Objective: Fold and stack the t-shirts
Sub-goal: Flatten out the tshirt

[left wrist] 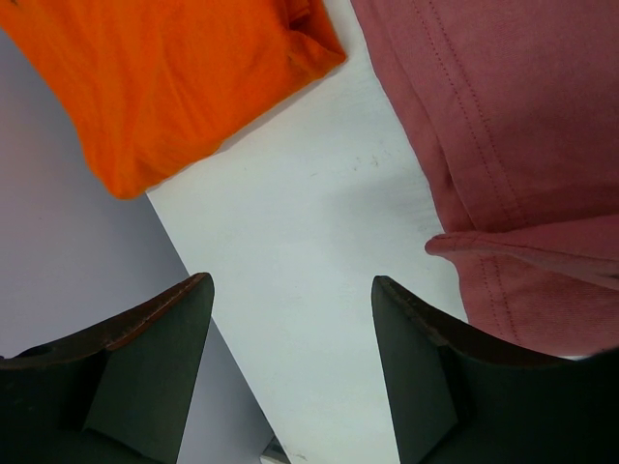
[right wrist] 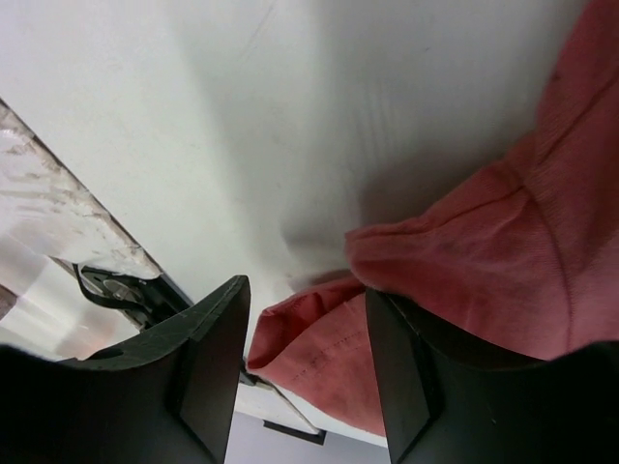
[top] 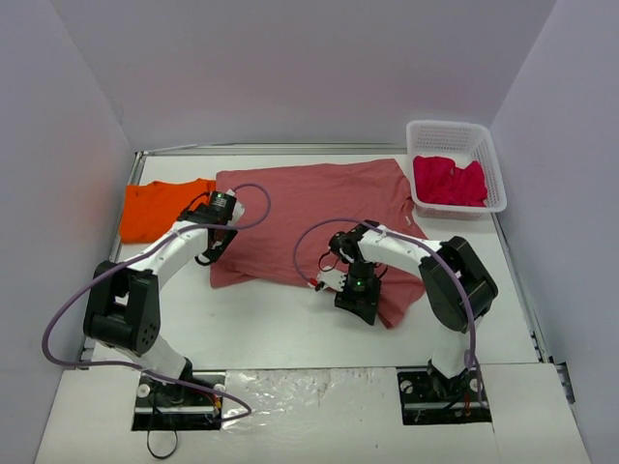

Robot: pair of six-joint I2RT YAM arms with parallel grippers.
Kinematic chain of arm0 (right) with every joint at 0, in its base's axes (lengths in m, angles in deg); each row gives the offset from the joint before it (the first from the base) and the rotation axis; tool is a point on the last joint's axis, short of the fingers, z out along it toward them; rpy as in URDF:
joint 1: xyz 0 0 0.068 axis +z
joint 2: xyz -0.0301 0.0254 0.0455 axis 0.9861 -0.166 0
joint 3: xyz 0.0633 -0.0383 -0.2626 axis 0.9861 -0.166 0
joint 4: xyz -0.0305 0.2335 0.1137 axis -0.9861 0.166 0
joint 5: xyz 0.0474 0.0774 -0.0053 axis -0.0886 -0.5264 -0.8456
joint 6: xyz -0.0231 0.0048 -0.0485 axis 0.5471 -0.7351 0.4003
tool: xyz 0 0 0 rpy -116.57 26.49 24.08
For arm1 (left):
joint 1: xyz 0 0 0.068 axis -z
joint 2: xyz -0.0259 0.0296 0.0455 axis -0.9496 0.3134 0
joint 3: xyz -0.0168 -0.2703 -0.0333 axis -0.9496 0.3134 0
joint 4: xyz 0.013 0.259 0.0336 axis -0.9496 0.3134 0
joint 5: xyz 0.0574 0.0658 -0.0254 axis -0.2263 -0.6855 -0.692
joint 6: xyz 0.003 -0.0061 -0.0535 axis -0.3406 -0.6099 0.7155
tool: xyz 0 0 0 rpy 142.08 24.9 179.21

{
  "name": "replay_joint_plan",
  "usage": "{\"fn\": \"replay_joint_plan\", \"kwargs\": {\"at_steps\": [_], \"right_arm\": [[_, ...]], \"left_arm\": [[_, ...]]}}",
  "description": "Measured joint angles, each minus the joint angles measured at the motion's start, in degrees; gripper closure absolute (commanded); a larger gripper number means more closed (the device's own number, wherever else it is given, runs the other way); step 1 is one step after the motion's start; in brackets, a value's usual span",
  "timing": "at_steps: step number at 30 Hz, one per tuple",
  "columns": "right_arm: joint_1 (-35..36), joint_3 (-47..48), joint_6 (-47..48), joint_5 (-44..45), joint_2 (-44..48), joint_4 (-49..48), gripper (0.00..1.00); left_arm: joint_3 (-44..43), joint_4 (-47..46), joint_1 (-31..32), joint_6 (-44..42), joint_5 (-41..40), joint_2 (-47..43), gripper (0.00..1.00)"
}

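While the large brick-red t-shirt (top: pixel 319 208) lies spread across the middle of the bench (top: pixel 280 329), the left pincer (left wrist: pixel 290 285) hangs open and empty over bare surface between it and the orange t-shirt (top: pixel 160 208) at the left. The right pincer (right wrist: pixel 305 290) stands partly open around the red shirt's near hem, not clamping it. The crimson-pink t-shirt (top: pixel 448 181) sits bunched in a white basket (top: pixel 450 135), far right.
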Motion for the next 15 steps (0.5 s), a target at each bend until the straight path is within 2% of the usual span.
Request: {"fn": "replay_joint_plan", "kwargs": {"at_steps": [5,7,9,13,14,15], "right_arm": [[0.0,1.4,-0.6,1.0,-0.9,-1.3,0.54],[0.0,1.5,-0.8,1.6,-1.6,-2.0,0.59],[0.0,1.5,-1.3,2.1,-2.6,-2.9,0.68],[0.0,1.2,-2.1,3.6,-3.7,-3.7,0.8],[0.0,1.1,-2.4,4.1,-3.7,-4.0,0.9],[0.0,1.0,-2.4,4.4,-3.7,-4.1,0.93]], "left_arm": [[0.0,0.0,0.0,0.0,0.4,0.0,0.35],[0.0,0.0,0.0,0.0,0.5,0.0,0.35],[0.0,0.0,0.0,0.0,0.7,0.0,0.35],[0.3,-0.1,0.0,0.0,0.9,0.0,0.35],[0.5,-0.1,0.0,0.0,0.9,0.0,0.35],[0.6,-0.1,0.0,0.0,0.9,0.0,0.35]]}}
